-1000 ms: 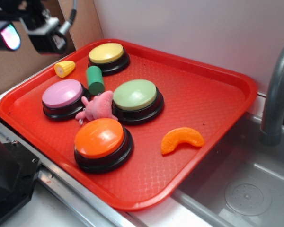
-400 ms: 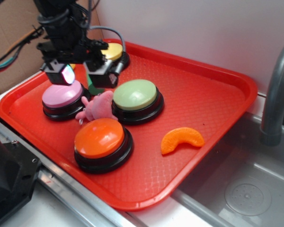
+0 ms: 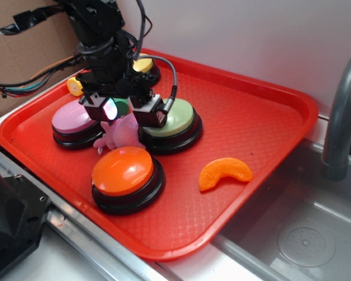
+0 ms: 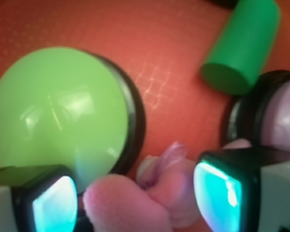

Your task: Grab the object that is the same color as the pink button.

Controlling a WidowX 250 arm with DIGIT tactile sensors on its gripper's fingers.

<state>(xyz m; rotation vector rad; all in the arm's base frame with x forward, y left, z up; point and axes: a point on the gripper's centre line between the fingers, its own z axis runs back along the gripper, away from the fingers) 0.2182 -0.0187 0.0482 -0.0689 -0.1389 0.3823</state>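
The pink plush pig point(image 3: 120, 133) lies on the red tray point(image 3: 251, 117) between the pink button point(image 3: 76, 117), the green button point(image 3: 172, 117) and the orange button point(image 3: 123, 170). My gripper point(image 3: 124, 111) hangs open right over the pig, one finger on each side. In the wrist view the pig point(image 4: 150, 193) sits between the two glowing pads point(image 4: 217, 193), with small gaps on both sides. The pink button's edge point(image 4: 280, 121) shows at the right of the wrist view.
A green cylinder point(image 4: 244, 46) lies behind the pig. A yellow button point(image 3: 143, 64) and a yellow corn toy point(image 3: 75, 86) sit at the tray's back. An orange slice point(image 3: 225, 172) lies at the right. A sink point(image 3: 304, 234) with a grey faucet point(image 3: 342, 117) lies beyond the tray.
My gripper has come in from the upper left and dropped down over the pig, now straddling it. The pig and buttons have not moved.
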